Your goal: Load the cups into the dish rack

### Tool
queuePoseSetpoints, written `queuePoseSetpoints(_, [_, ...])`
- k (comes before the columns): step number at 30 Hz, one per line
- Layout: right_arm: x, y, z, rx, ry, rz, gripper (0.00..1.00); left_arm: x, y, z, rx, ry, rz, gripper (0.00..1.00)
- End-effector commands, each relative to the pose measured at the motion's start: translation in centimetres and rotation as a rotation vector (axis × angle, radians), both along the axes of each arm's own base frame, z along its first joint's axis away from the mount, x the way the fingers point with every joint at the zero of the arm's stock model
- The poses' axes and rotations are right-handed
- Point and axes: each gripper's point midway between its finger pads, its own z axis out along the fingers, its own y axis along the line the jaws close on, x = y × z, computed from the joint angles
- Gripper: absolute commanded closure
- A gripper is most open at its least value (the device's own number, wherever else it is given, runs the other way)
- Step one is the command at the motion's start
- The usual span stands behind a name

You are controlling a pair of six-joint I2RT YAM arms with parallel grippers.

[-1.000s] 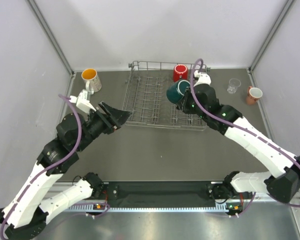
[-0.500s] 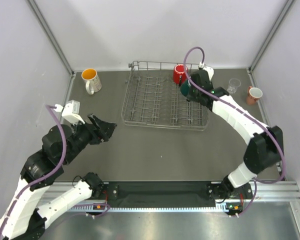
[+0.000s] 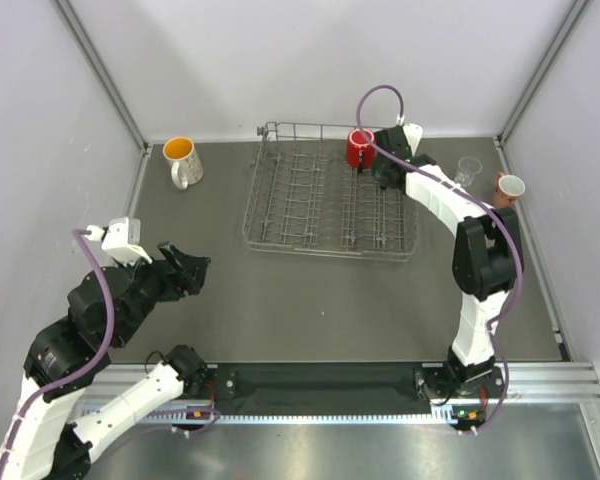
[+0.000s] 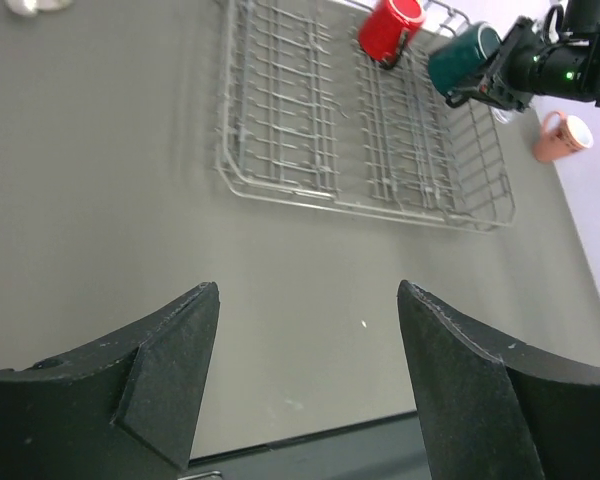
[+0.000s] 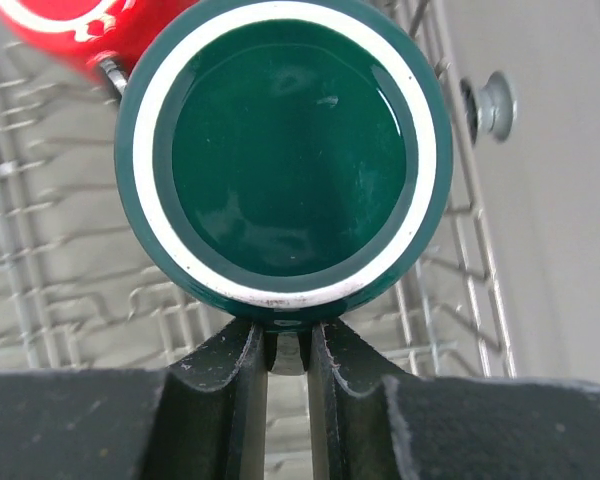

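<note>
The grey wire dish rack (image 3: pixel 310 205) stands mid-table. A red mug (image 3: pixel 359 148) lies in its far right corner. My right gripper (image 3: pixel 385 170) is shut on the handle of the dark green mug (image 5: pixel 285 150) and holds it over the rack's far right part, right beside the red mug (image 5: pixel 80 40). The top view mostly hides the green mug; it shows in the left wrist view (image 4: pixel 462 60). My left gripper (image 3: pixel 195 268) is open and empty, near the left of the table. The white speckled mug (image 3: pixel 182 160) stands far left. The clear glass (image 3: pixel 468 170) and the salmon-pink mug (image 3: pixel 507 186) stand right of the rack.
The rack's right side wall (image 5: pixel 460 250) runs just right of the held mug. Grey side walls close in the table on the left and right. A black rail (image 3: pixel 320 380) runs along the near edge between the arm bases.
My right gripper carried the green mug toward the rack's far right corner, next to the red mug. My left arm drew back toward the near left, still open.
</note>
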Motion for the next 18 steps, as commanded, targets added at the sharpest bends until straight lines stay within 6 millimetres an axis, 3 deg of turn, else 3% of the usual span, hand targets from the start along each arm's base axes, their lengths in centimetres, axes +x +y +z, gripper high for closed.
queuePoseSetpoints(1, [4.3, -1.2, 5.9, 0.005, -0.201, -0.066, 1.0, 0.0, 1.8, 1.8, 0.038, -0.067, 0.051, 0.23])
queuePoseSetpoints(5, [6.0, -1.6, 5.2, -0.017, -0.194, -0.059, 1.0, 0.0, 2.4, 2.1, 0.051, -0.079, 0.075, 0.23])
queuePoseSetpoints(6, [6.4, -1.5, 4.2, -0.029, -0.178, -0.045, 1.0, -0.1, 2.7, 2.3, 0.048, -0.085, 0.083, 0.23])
queuePoseSetpoints(7, [7.1, -1.6, 4.9, -0.029, -0.195, -0.046, 1.0, -0.1, 3.0, 2.3, 0.048, -0.085, 0.1, 0.23])
queuePoseSetpoints(10, [8.3, -1.9, 4.5, -0.046, -0.197, -0.049, 1.0, -0.3, 3.7, 2.4, 0.044, -0.089, 0.123, 0.23])
queuePoseSetpoints(18, [9.9, -2.7, 2.6, -0.08, -0.172, -0.058, 1.0, 0.0, 3.9, 2.7, 0.065, -0.087, 0.14, 0.23])
